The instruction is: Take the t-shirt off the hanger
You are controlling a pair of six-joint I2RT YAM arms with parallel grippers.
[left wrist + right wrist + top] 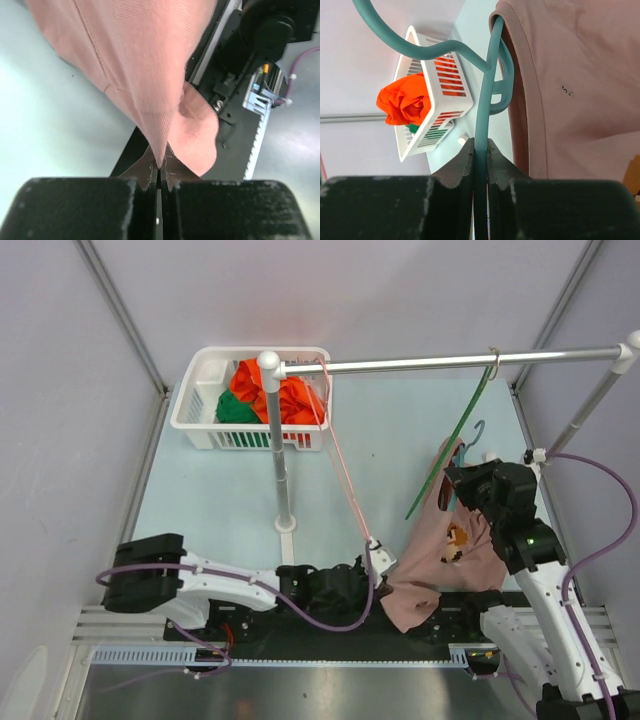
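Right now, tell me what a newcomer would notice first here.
The pink t-shirt hangs at near right, stretched between both arms: the left fingers pinch its edge, the right fingers clamp the teal hanger at its collar. Far left, bright orange cloth sits in a white basket.

The light is bright, soft and even, leaving only weak shadows on the table (400, 440). The metal strip (300, 695) shows mild glare. In wrist views, the fingers (90, 210) look dark and slightly soft.
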